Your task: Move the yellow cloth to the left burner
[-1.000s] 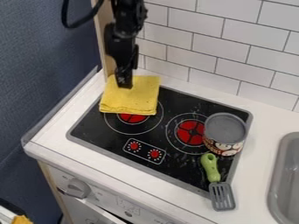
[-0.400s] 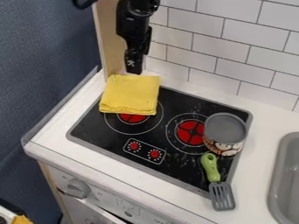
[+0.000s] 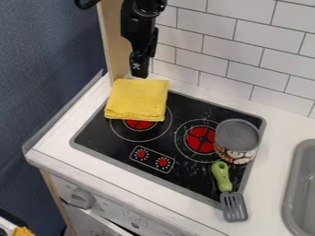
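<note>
Left burner (image 3: pixel 140 125): near part uncovered. Yellow cloth (image 3: pixel 137 99), one, folded: over the burner's far part and onto desk (image 3: pixel 64 138); placement partial, nearward shift probably outstanding. Gripper (image 3: pixel 139 73), black: at cloth's far edge; holding nothing; whether open or closed cannot be told.

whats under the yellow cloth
The yellow cloth lies over the back part of the left burner, whose red front part shows below its edge, and over a back corner of the black stovetop. Whatever else it covers can't be seen.
</note>
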